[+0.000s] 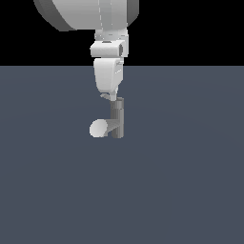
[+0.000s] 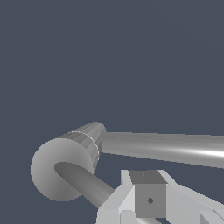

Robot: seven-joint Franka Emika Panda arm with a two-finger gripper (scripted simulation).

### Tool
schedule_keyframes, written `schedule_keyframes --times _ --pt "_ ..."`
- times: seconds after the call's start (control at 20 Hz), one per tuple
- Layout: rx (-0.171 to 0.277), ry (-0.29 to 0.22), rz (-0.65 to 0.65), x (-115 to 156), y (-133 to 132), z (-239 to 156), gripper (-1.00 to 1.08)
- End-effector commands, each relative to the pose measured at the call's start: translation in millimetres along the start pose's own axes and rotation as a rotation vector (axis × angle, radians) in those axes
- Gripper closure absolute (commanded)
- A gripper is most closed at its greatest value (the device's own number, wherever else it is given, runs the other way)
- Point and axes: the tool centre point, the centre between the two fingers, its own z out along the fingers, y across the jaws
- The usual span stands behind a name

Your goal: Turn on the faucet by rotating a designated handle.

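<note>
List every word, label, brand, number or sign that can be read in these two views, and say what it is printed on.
None: no readable text in either view.
The faucet, its handle, the gripper and the grey floor are all plain, unmarked surfaces.
The only mark is a small dark diamond shape on a gripper finger in the wrist view; it is not a letter or number.
</note>
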Motion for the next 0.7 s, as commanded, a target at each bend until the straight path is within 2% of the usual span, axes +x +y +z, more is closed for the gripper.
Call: schedule_keyframes --times 0.0,0.65 --pt "-0.007 -0.003 -0.037 -29 -1 6 1.08" --pt "-0.023 0.0 -0.067 -79 -17 14 1.08"
